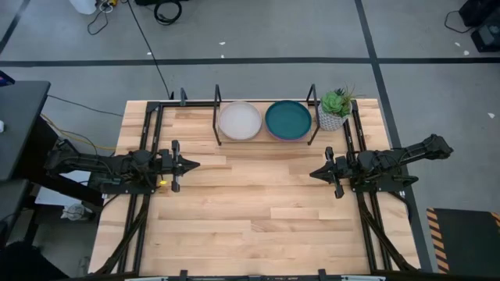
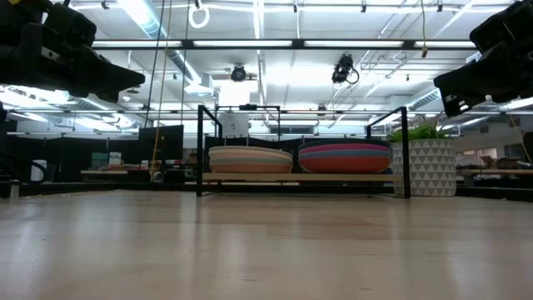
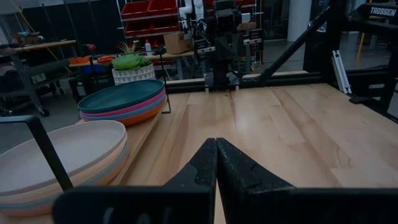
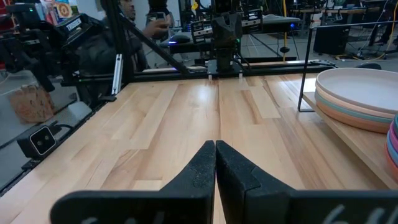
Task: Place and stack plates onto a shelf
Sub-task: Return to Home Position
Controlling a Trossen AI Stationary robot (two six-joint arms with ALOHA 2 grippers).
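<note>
Two stacks of plates sit on the black rod shelf (image 1: 217,117) at the table's far edge. The left stack (image 1: 239,121) has a cream plate on top, the right stack (image 1: 287,119) a dark teal one; in the low view the stacks (image 2: 250,158) (image 2: 345,157) show coloured layers beneath. My left gripper (image 1: 195,164) hovers shut over the table's left side. My right gripper (image 1: 312,173) hovers shut over the right side. The two point at each other, and neither is near the plates.
A small green potted plant (image 1: 335,109) stands right of the shelf at the far right corner. Bare wood table (image 1: 258,211) lies between the grippers and toward the near edge. A person (image 4: 134,25) shows beyond the table in the right wrist view.
</note>
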